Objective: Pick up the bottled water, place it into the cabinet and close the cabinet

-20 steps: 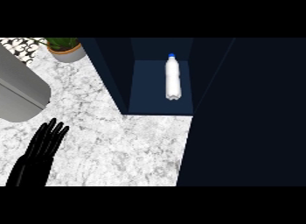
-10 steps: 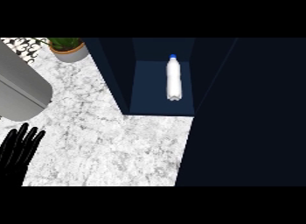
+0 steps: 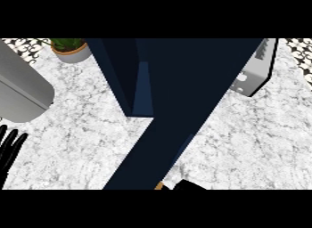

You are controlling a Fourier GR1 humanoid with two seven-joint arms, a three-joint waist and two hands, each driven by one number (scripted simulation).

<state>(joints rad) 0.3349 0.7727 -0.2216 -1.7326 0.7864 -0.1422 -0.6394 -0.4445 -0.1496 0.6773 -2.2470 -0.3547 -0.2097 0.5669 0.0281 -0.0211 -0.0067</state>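
Observation:
The dark blue cabinet (image 3: 116,71) stands on the marble counter, and its door (image 3: 185,111) slants across the opening from the top right to the bottom middle. The door hides the inside, so the bottled water does not show. At the lower left edge my left hand (image 3: 4,149) rests open with its fingers up, well away from the cabinet. Just under the door's lower end, at the bottom edge, a small black part of my right hand (image 3: 188,184) shows; the rest is hidden.
A grey rounded appliance (image 3: 14,89) fills the left side. A potted plant (image 3: 70,49) stands at the back left. A white and grey appliance (image 3: 254,71) sits behind the door at the right. Bare marble counter (image 3: 86,133) lies between the hand and the cabinet.
The cabinet door has swung across the opening and now covers the bottle, which lay in plain sight before. My left hand has drifted left toward the edge. Part of my right hand has come into view.

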